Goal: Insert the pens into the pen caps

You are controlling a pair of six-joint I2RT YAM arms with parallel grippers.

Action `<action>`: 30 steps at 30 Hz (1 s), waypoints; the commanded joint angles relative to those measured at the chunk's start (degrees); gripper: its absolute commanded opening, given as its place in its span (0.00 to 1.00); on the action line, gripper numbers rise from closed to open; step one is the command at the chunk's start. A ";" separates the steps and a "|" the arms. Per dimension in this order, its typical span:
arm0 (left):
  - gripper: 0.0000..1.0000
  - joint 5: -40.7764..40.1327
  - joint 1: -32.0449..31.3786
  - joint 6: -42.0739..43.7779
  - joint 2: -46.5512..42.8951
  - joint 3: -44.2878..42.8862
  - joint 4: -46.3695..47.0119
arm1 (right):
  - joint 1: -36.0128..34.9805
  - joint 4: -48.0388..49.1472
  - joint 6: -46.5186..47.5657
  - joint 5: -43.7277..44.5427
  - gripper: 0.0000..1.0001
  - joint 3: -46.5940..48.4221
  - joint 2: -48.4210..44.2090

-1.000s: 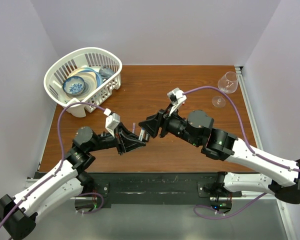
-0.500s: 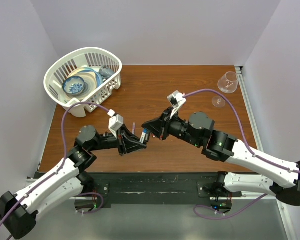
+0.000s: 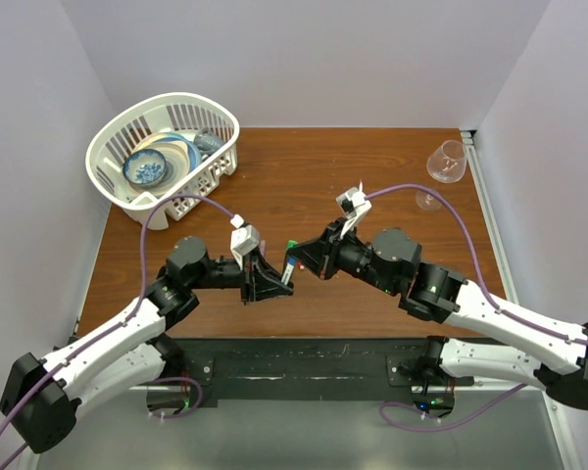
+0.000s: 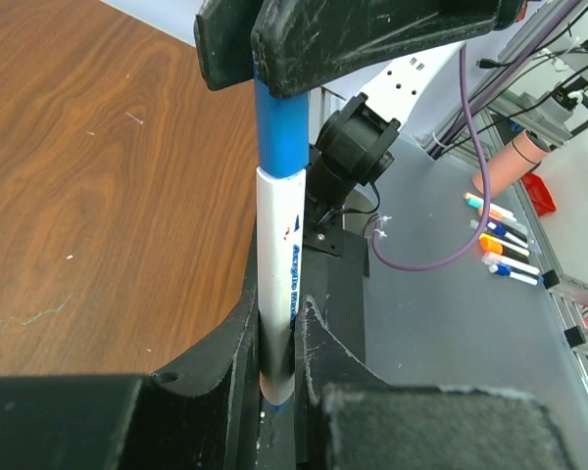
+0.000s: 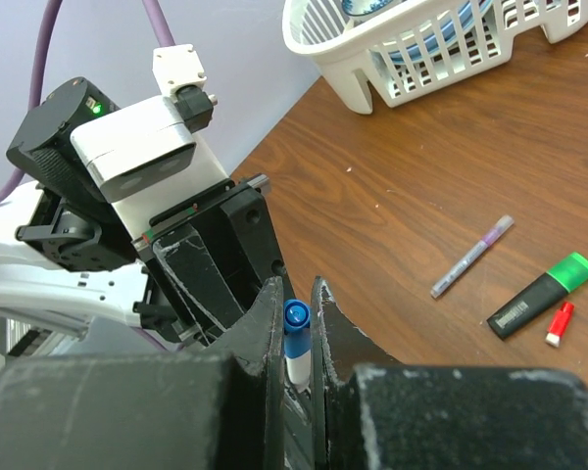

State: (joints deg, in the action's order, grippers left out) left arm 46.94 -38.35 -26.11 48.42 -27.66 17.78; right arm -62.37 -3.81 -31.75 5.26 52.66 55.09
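Left fingers (image 4: 237,338) are clamped on the lower barrel of the white pen (image 4: 280,264), which is held above the bench (image 3: 314,166) near its front middle. Right fingers (image 5: 267,328) are closed tight on the blue cap (image 5: 296,317), which meets the pen's other end. A purple pen (image 5: 472,257), a black marker (image 5: 524,306) and a red cap (image 5: 561,324) lie on the bench beyond

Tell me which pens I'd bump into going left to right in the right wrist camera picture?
white pen with the blue cap, held up close → purple pen → black marker with the green tip
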 commanded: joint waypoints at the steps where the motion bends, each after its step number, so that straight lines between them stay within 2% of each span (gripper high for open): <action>1: 0.00 -6.24 0.47 3.08 0.71 -7.32 7.97 | -2.14 -7.78 -3.41 -11.76 0.00 -3.00 2.30; 9: 0.00 -6.16 0.73 5.28 1.41 -7.76 6.92 | -2.32 -6.12 -4.20 -16.15 0.00 -5.46 4.23; 15: 0.00 -5.37 2.74 5.98 1.85 -8.55 5.77 | -2.76 -6.56 -4.47 -14.75 0.00 -7.14 4.15; 21: 0.00 -0.71 6.53 0.97 3.43 -7.49 12.19 | -3.28 -6.03 -3.23 -16.68 0.00 -8.89 5.11; 30: 0.00 -1.94 8.72 1.50 7.03 -9.60 9.82 | -6.54 -11.21 -5.08 -10.53 0.00 -8.63 7.84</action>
State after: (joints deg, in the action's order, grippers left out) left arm 54.06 -33.52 -22.15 54.65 -29.04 12.23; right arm -62.22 2.98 -33.69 6.35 47.55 59.07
